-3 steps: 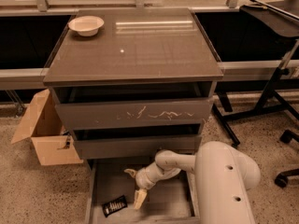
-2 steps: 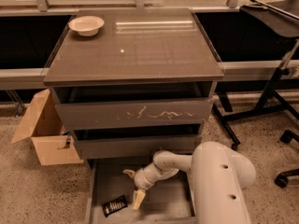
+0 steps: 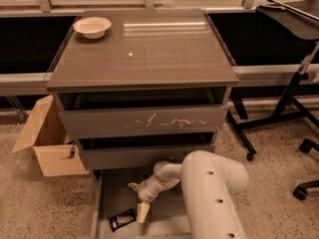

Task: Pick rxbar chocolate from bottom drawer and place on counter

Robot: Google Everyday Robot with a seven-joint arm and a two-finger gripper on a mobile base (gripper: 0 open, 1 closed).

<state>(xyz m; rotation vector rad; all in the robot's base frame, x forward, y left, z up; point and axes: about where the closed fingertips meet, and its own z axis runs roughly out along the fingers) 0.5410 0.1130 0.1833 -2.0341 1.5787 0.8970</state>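
Note:
The rxbar chocolate (image 3: 122,219), a small flat black wrapper with white lettering, lies on the grey floor of the open bottom drawer (image 3: 111,193), near its front left. My gripper (image 3: 139,202) reaches down into that drawer on the white arm (image 3: 209,193); one tan finger (image 3: 143,212) points down just right of the bar, the other (image 3: 133,186) sticks out to the left. The gripper is open and holds nothing. The glossy grey-brown counter (image 3: 144,54) tops the cabinet above.
A white bowl (image 3: 92,26) sits at the counter's back left. The scratched-front drawer (image 3: 144,121) and the middle drawer (image 3: 144,153) stand slightly out above the bottom one. An open cardboard box (image 3: 47,138) is left of the cabinet; a black stand (image 3: 279,108) is right.
My gripper has shifted slightly left and down in the bottom drawer, closer to the bar. The bar has not moved.

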